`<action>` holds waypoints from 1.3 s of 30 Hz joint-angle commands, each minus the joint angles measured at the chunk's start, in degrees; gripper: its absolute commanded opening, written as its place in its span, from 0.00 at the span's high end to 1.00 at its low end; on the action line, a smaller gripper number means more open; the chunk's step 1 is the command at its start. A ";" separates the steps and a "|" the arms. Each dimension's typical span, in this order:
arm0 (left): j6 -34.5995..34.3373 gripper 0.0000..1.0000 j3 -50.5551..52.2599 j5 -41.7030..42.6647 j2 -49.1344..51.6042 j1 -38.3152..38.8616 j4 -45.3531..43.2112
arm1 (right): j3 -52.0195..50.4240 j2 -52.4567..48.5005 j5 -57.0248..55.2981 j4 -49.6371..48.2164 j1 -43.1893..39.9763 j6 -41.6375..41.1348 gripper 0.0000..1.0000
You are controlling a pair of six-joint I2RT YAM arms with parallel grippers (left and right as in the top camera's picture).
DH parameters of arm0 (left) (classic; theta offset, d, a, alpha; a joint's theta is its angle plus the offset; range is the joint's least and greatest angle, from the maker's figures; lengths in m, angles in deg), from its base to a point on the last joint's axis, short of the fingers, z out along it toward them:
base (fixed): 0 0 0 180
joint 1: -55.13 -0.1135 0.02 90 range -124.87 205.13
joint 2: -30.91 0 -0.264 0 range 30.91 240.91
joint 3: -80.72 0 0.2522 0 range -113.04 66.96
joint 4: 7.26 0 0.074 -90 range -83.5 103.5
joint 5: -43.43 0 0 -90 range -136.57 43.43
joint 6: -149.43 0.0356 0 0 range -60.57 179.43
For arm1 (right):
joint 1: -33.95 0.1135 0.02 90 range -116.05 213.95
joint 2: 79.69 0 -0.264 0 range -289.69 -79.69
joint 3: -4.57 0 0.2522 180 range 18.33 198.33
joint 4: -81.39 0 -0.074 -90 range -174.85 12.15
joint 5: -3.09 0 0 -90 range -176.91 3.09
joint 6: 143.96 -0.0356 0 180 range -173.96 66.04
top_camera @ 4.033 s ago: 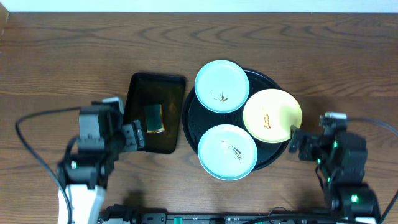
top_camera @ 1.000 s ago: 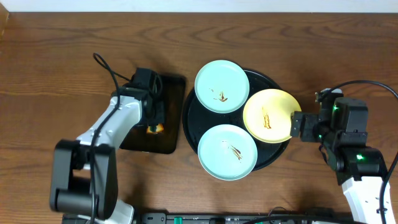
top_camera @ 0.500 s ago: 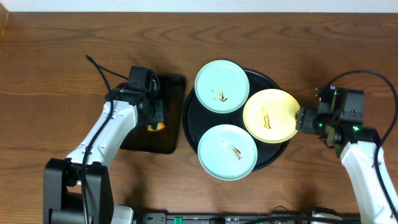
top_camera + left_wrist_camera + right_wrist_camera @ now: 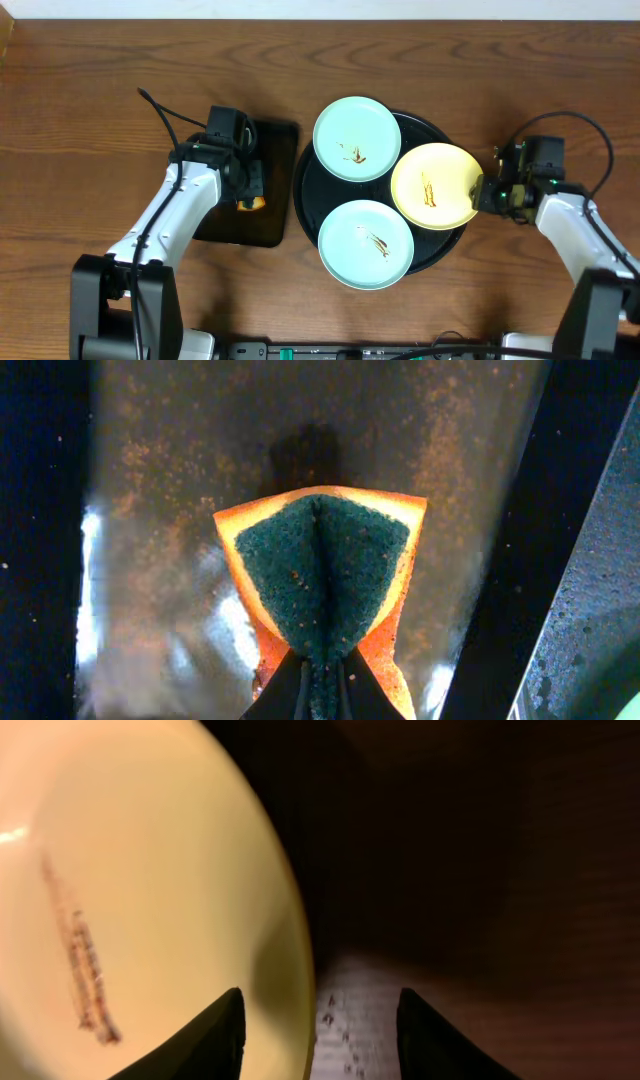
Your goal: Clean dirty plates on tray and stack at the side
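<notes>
Three plates lie on the round black tray (image 4: pixel 425 126): a mint one (image 4: pixel 357 138) at the back, a mint one (image 4: pixel 365 243) at the front, and a yellow one (image 4: pixel 432 187) on the right, each with a brown smear. My right gripper (image 4: pixel 482 192) is open at the yellow plate's right edge. In the right wrist view the yellow plate's (image 4: pixel 150 890) rim runs between the fingers (image 4: pixel 215 1040) of that gripper (image 4: pixel 320 1030), with a gap showing. My left gripper (image 4: pixel 320 695) is shut on an orange sponge with a green scrub face (image 4: pixel 322 560), folding it.
The sponge hangs over a smaller rectangular black tray (image 4: pixel 270 140), left of the round tray, whose wet floor shows in the left wrist view. Bare brown wood lies on all sides. Cables trail behind both arms.
My right gripper has moved left onto the yellow plate's rim and its jaws have narrowed. The left arm came down over the rectangular tray, and its gripper closed on the sponge.
</notes>
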 commanded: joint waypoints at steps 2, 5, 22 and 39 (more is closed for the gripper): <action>-0.55 0.92 -1.27 0.15 -0.33 0.11 0.20 | 1.09 -1.81 0.81 -1.03 -0.39 -0.81 0.61; -0.55 0.93 -1.27 0.15 -0.33 0.11 0.17 | 1.09 -1.95 0.76 -1.25 -0.39 -0.79 0.71; -0.72 0.93 -1.27 1.46 -0.33 0.15 0.15 | 1.09 -1.95 0.59 -0.44 -0.39 -0.79 0.99; 0.28 0.93 -1.38 3.39 -0.35 0.15 -1.16 | 1.09 -1.95 0.61 -0.28 -0.39 -0.79 0.99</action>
